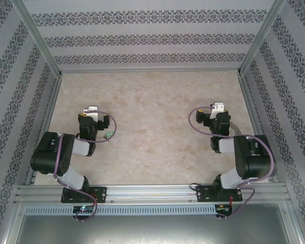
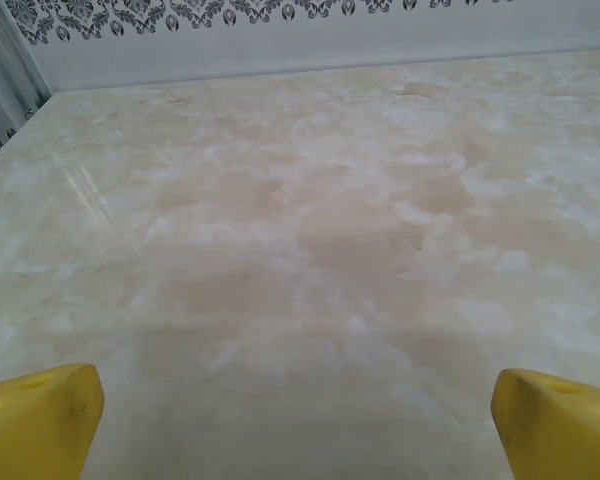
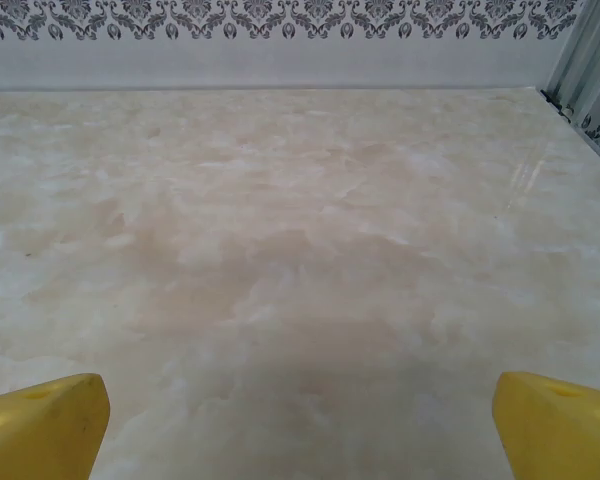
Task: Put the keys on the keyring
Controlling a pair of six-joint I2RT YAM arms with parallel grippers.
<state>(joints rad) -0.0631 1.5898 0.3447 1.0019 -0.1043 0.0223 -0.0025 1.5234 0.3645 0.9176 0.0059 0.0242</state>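
A small bright green tag (image 1: 109, 135), the tagged key, lies on the table just right of my folded left arm; its metal part is too small to make out. A thin grey arc (image 1: 233, 126) shows beside the right arm's wrist and could be the keyring, but I cannot tell. My left gripper (image 2: 300, 425) is open, its yellow fingertips (image 2: 40, 420) at the frame's lower corners with bare table between them. My right gripper (image 3: 300, 425) is open the same way, yellow fingertips (image 3: 45, 425) wide apart over bare table.
The beige marbled table (image 1: 152, 101) is walled by patterned panels at the back and both sides, with metal posts at the corners (image 3: 580, 60). Purple cables (image 1: 195, 119) loop off both wrists. Both arms sit folded near the front rail (image 1: 152, 192).
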